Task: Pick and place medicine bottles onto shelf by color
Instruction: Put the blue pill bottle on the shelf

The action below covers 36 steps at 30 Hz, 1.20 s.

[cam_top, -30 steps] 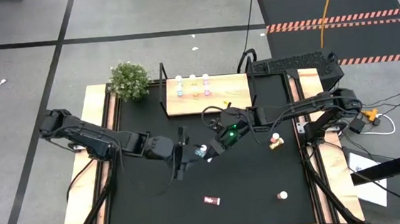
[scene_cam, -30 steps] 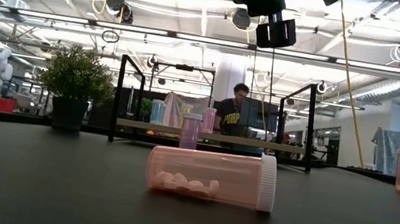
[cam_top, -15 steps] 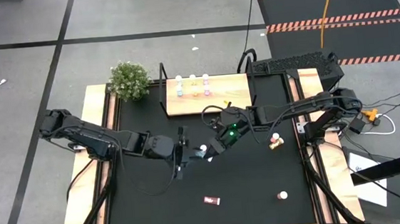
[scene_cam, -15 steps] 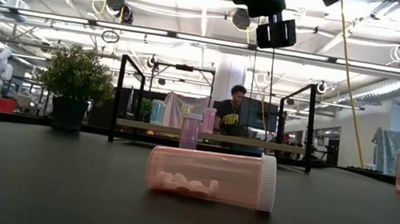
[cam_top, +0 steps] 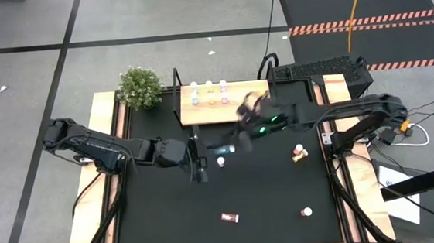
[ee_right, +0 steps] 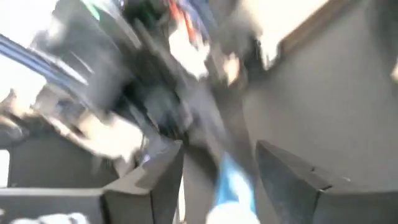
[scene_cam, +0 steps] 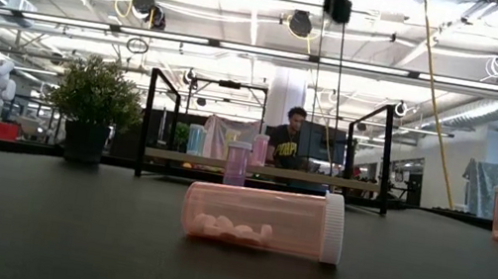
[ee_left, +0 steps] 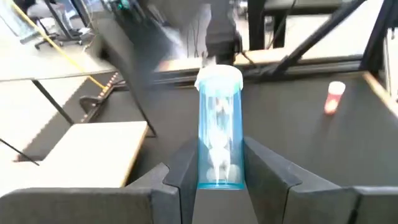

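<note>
A green bushy plant [cam_top: 140,86] in a dark pot stands at the black table's [cam_top: 270,203] far left corner. Pale wooden strips [cam_top: 91,201] border the table sides. Beyond the table, a person [scene_cam: 285,141] sits at a monitor. Red-striped black floor mats [cam_top: 360,13] lie on the grey floor.

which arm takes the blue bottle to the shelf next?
Left. The left gripper already clamps the blue bottle; the right gripper is open and empty, near the shelf.
</note>
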Each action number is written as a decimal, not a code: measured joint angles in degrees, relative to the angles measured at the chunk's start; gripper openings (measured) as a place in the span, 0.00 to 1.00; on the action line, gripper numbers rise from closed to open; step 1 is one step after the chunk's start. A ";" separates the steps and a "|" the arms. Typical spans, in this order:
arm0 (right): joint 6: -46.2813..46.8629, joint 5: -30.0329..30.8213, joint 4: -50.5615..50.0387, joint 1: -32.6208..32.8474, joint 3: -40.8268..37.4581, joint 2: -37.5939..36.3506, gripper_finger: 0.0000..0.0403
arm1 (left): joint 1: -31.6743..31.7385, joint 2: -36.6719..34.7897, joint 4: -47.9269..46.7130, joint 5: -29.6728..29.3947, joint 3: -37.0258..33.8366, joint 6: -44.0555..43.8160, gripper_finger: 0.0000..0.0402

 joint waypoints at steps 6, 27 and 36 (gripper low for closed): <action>-13.85 15.53 0.68 1.23 0.09 -10.47 0.54 | 1.94 -0.04 13.50 0.17 0.00 -6.47 0.29; -33.28 24.18 62.70 9.88 -22.91 -9.44 0.54 | 7.30 0.23 38.34 9.40 -0.02 -18.52 0.29; -37.53 18.73 59.35 8.41 -18.87 -5.37 0.55 | 7.30 0.24 38.38 11.86 -0.02 -18.65 0.29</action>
